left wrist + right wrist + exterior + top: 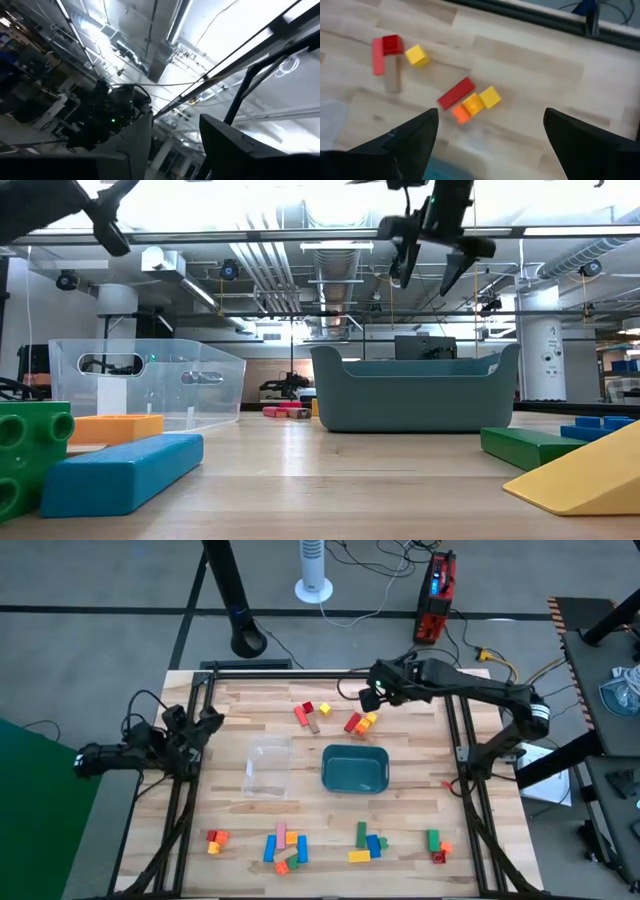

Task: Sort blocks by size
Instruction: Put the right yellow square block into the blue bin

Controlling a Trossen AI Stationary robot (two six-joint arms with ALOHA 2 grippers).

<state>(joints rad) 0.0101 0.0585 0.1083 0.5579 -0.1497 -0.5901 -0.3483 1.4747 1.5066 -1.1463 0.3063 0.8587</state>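
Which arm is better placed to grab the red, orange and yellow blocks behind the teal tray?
Right. The right gripper hovers open beside that cluster; the left gripper waits at the table's left edge.

Light wood-plank table [410, 830]. Centre: teal tray [355, 769], with a clear plastic container [268, 767] just left of it. Far side: red bar, red cube and yellow cube cluster [311, 713], plus a red bar with orange and yellow cubes [360, 723] to its right. Near edge, left to right: red/orange/yellow bunch [215, 839], blue/pink/orange bunch [286, 846], green/blue/yellow bunch [368, 843], green/red/orange bunch [437, 845]. All blocks lie on the wood.
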